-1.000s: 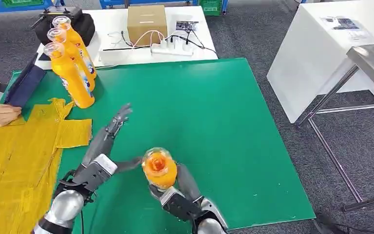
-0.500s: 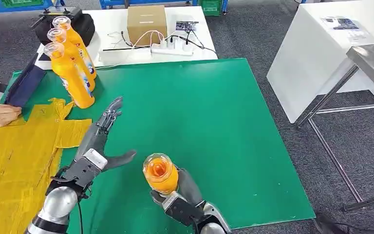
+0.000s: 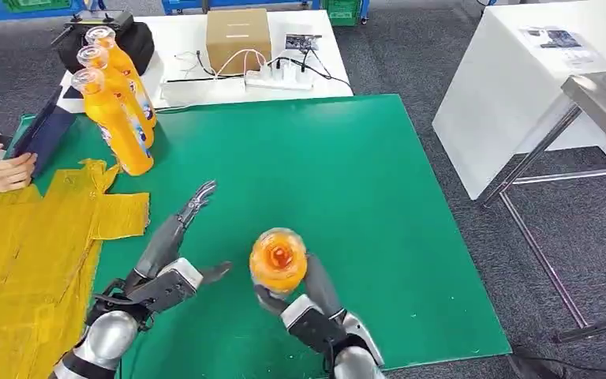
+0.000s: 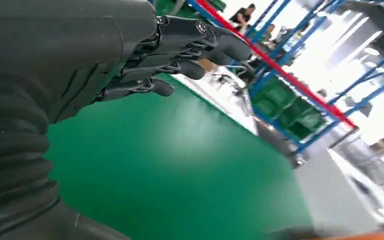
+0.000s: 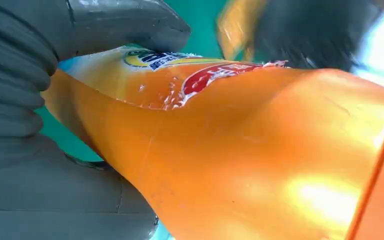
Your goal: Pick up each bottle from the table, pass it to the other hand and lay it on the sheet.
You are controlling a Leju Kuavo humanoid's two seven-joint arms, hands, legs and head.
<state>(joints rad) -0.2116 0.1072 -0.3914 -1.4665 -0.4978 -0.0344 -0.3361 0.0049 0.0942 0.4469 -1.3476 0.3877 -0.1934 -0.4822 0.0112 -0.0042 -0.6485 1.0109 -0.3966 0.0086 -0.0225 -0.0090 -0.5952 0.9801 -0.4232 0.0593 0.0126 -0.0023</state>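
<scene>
An orange bottle [image 3: 278,259] is held upright above the green surface [image 3: 363,197] by the right hand [image 3: 304,304], fingers clamped round it — the left hand [image 3: 166,264] is spread beside it, apparently for the handover toward the yellow sheet [image 3: 24,268].

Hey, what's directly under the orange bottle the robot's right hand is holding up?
Below the held bottle the right hand wraps its lower body, and around that lies the green mat. The bottle's base and the mat right beneath it are covered by the hand.
</scene>
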